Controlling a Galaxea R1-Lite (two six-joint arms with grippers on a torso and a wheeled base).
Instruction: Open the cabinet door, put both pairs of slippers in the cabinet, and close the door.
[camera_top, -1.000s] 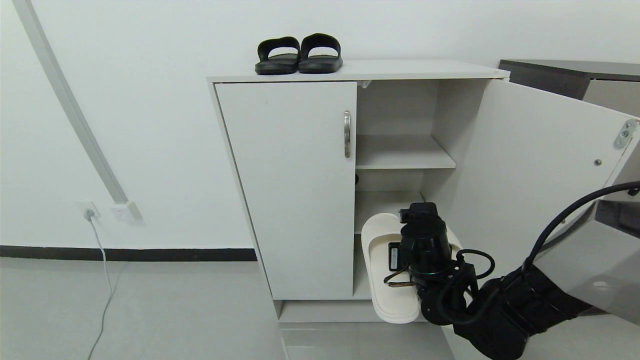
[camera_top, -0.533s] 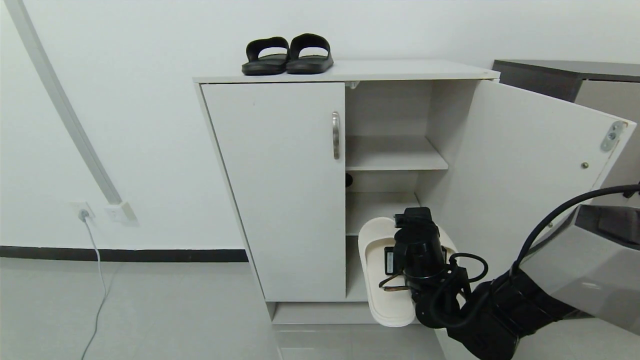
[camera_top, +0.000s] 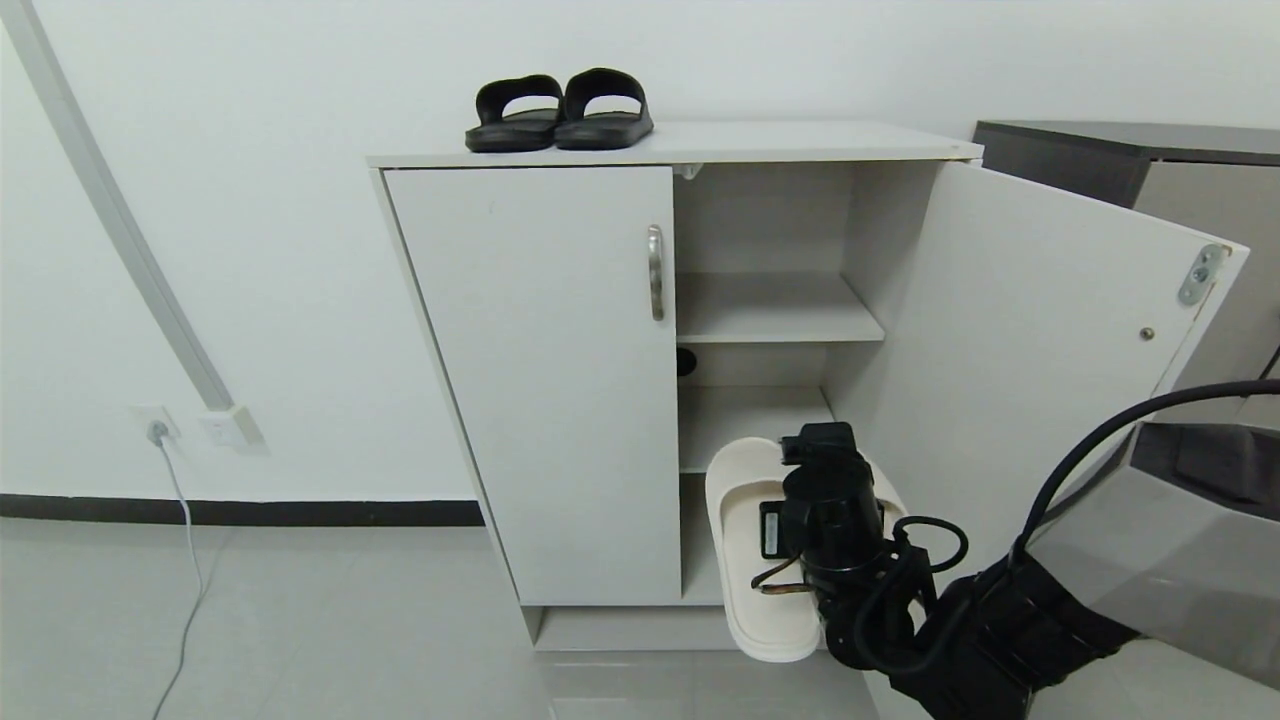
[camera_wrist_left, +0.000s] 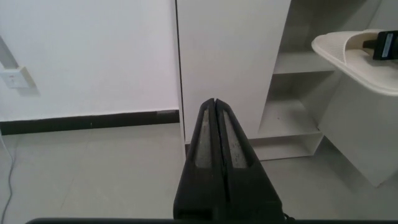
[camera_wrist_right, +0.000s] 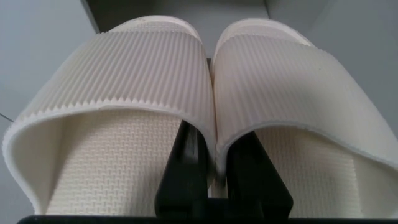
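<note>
The white cabinet (camera_top: 540, 380) has its left door shut and its right door (camera_top: 1020, 350) swung wide open, showing bare shelves (camera_top: 770, 310). A pair of black slippers (camera_top: 560, 110) sits on the cabinet top at the left. My right gripper (camera_wrist_right: 214, 155) is shut on the inner edges of the two white slippers (camera_wrist_right: 143, 81), holding them side by side. This white pair (camera_top: 740, 540) hangs just in front of the lower opening, toes toward the cabinet. My left gripper (camera_wrist_left: 215, 124) is shut and holds nothing, low over the floor, facing the cabinet.
The open door stands close to the right of my right arm. A dark grey unit (camera_top: 1130, 150) is behind it at the far right. A wall socket with a cable (camera_top: 155, 432) is at the left, above bare grey floor (camera_top: 300, 620).
The whole head picture has slid left, so the camera moved. The right gripper still holds the white slippers at the same spot before the lower opening.
</note>
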